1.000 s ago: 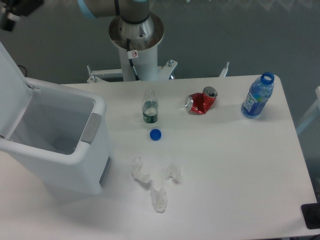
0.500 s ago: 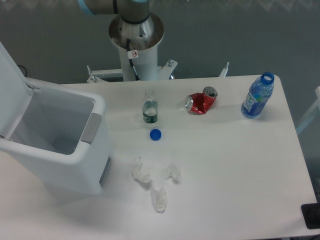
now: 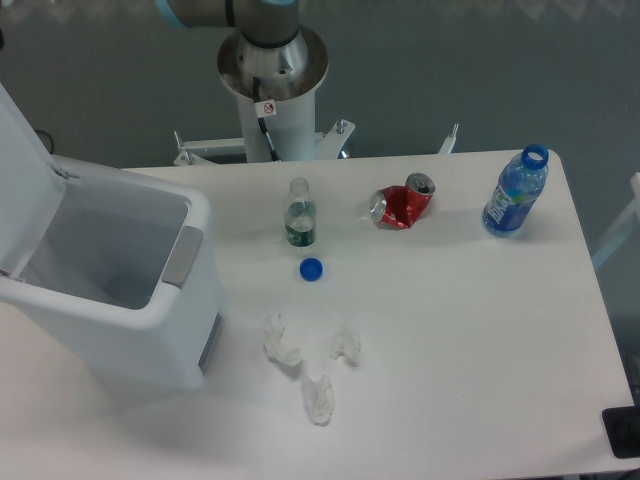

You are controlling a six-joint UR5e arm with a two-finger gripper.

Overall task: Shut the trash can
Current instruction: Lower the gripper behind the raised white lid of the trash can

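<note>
The trash can (image 3: 150, 320) is a large white boxy bin at the left of the table. It stands open, and its inside looks empty. Its flat white lid (image 3: 22, 185) is swung up at the left edge of the view. A grey latch tab (image 3: 181, 256) sits on the rim facing the table's middle. The arm's base column (image 3: 272, 70) stands behind the table at top centre. The gripper is out of view beyond the top left corner.
On the white table (image 3: 480, 330) are a small clear bottle (image 3: 299, 214), a blue cap (image 3: 311, 268), a crushed red can (image 3: 402, 203), a blue plastic bottle (image 3: 515, 192) at the far right, and three crumpled tissues (image 3: 305, 363) near the front.
The dark gripper that showed in the top left corner a second ago has moved out of the frame. The trash can and the other things have not moved.
</note>
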